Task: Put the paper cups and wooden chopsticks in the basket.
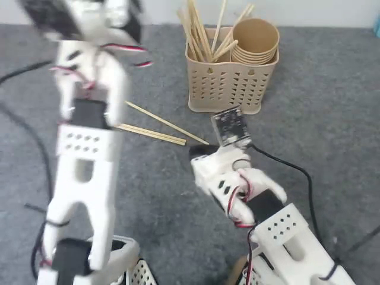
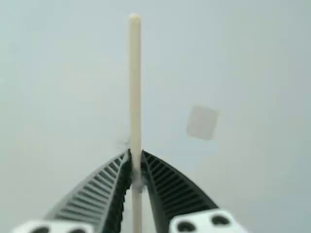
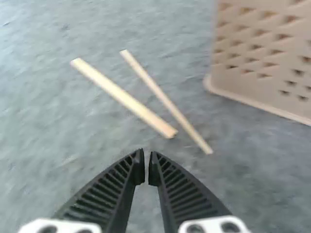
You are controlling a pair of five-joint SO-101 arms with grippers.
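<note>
A beige slotted basket [image 1: 228, 86] stands at the back of the grey carpet, holding several wooden chopsticks [image 1: 202, 32] and a stack of paper cups [image 1: 255, 38]. Three more chopsticks lie on the carpet in front of it: two side by side and a thin one [image 1: 169, 123]. My left gripper [image 2: 135, 155] is raised high and shut on a single chopstick [image 2: 134, 87] that points straight out from the jaws toward a pale wall. My right gripper [image 1: 196, 152] hovers low, shut and empty, just short of the near ends of the two side-by-side chopsticks and the thin chopstick [image 3: 165, 107].
The left arm [image 1: 89, 136] stands tall over the left side of the carpet. The basket's wall [image 3: 262, 53] lies close to the right gripper. A black cable [image 1: 291, 166] trails behind the right arm. A small pale square [image 2: 202, 122] shows on the wall.
</note>
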